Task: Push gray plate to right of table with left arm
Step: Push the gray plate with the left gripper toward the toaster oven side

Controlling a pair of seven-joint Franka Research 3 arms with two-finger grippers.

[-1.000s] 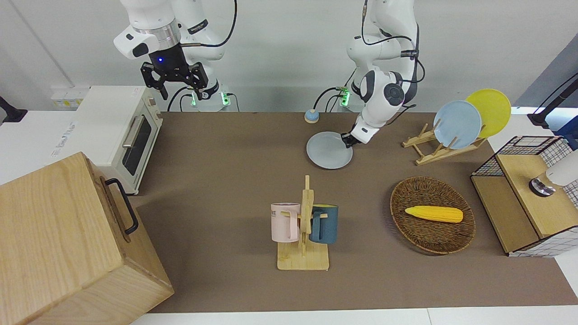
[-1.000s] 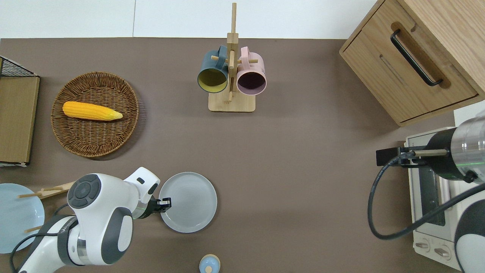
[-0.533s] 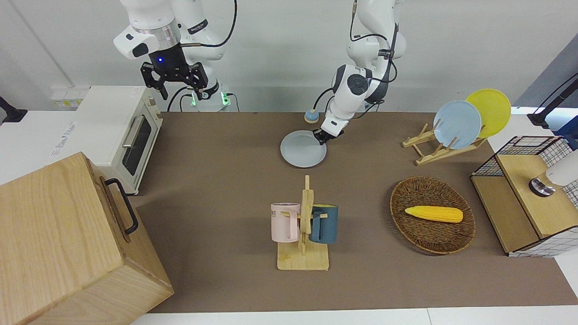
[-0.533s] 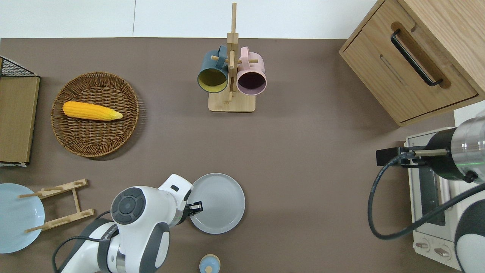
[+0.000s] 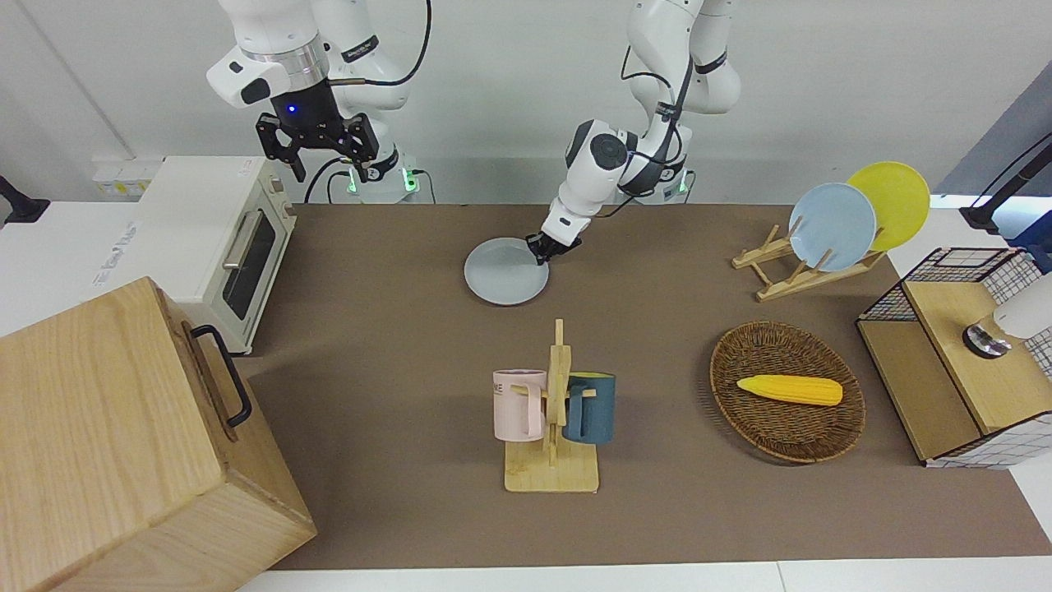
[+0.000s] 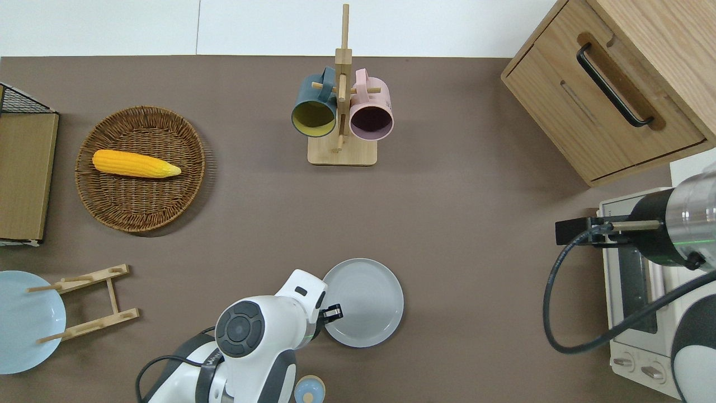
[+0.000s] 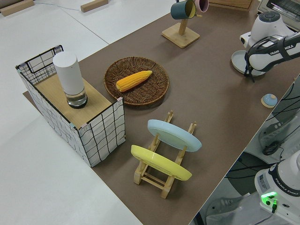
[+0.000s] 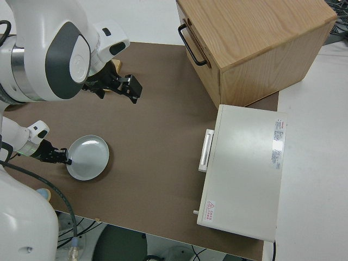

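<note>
The gray plate (image 5: 505, 272) (image 6: 364, 301) (image 8: 89, 157) lies flat on the brown table (image 5: 394, 345), near the robots' edge and about midway along it. My left gripper (image 5: 542, 250) (image 6: 333, 312) (image 8: 64, 159) is low at the table, shut on the plate's rim on the side toward the left arm's end. It holds the plate. My right gripper (image 5: 330, 169) is open and parked.
A mug rack (image 6: 341, 112) stands farther from the robots than the plate. A toaster oven (image 5: 222, 242) and wooden cabinet (image 5: 123, 444) fill the right arm's end. A corn basket (image 5: 787, 393), plate rack (image 5: 830, 226) and wire crate (image 5: 962, 353) sit toward the left arm's end. A small blue knob (image 6: 309, 389) is by the robots' edge.
My left gripper has slid the gray plate along the table toward the right arm's end, keeping hold of its rim. The right arm has not moved.
</note>
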